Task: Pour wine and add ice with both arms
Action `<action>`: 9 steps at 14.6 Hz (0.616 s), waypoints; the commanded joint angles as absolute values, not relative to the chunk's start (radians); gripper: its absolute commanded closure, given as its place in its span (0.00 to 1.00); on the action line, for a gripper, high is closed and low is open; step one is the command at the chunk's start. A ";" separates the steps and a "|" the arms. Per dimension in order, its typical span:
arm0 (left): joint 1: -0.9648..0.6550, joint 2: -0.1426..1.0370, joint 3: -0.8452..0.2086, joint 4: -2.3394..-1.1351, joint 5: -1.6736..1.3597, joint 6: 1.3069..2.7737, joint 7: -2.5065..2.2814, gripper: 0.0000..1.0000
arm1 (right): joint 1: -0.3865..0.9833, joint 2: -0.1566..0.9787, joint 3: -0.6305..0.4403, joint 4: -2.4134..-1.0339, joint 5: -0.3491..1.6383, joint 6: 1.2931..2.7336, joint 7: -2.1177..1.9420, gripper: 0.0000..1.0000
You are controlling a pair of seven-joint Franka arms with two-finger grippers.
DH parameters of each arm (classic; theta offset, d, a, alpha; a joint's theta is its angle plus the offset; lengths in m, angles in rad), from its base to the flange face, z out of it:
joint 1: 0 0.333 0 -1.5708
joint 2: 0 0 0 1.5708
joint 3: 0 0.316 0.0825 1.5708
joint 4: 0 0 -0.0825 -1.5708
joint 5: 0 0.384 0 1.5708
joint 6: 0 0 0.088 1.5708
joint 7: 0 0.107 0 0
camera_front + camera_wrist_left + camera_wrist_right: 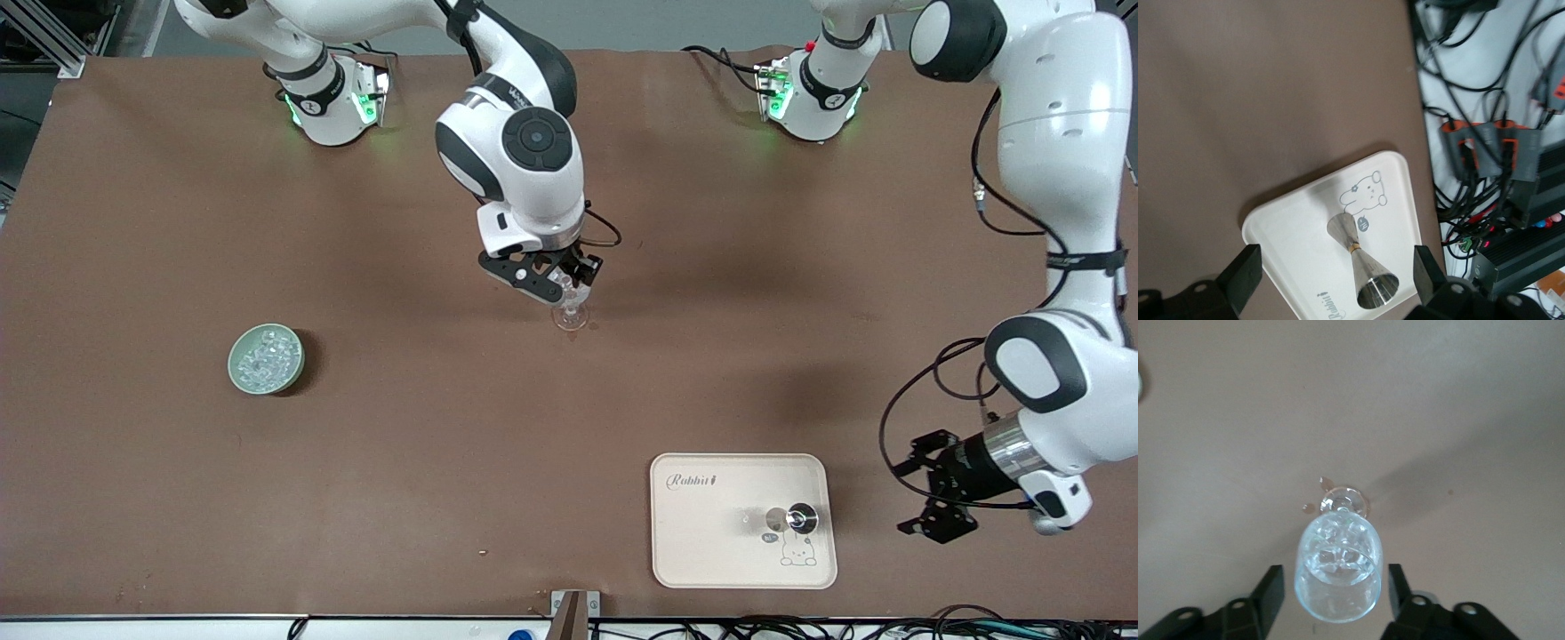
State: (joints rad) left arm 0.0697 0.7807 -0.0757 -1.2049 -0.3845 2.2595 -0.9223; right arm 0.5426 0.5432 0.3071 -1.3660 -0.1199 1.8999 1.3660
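A clear wine glass [570,313] stands upright mid-table with ice cubes [1338,550] in its bowl. My right gripper [569,283] hangs just over it, open. In the right wrist view the glass [1338,583] sits between the two fingers [1270,590] with a gap on each side. More ice [264,356] fills a green bowl [238,373] toward the right arm's end. My left gripper [917,496] is open and empty beside the tray [702,542]. In the left wrist view it frames a steel jigger [1361,263].
The white tray [1291,233] lies near the table's front edge toward the left arm's end, with the jigger [800,517] standing on it. Cables and power boxes [1498,167] lie off the table's edge beside the tray.
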 commanded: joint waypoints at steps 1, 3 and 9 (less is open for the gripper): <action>0.063 0.663 -0.107 -1.256 -0.156 2.250 -0.901 0.00 | 0.485 0.439 0.319 -1.376 -0.147 1.878 1.368 0.00; 0.063 0.605 -0.123 -1.261 -0.059 2.180 -0.815 0.00 | 0.425 0.370 0.319 -1.378 -0.167 1.826 1.323 0.00; 0.034 0.404 -0.110 -1.275 -0.044 1.903 -0.360 0.00 | 0.121 0.161 0.267 -1.384 -0.167 1.603 0.852 0.00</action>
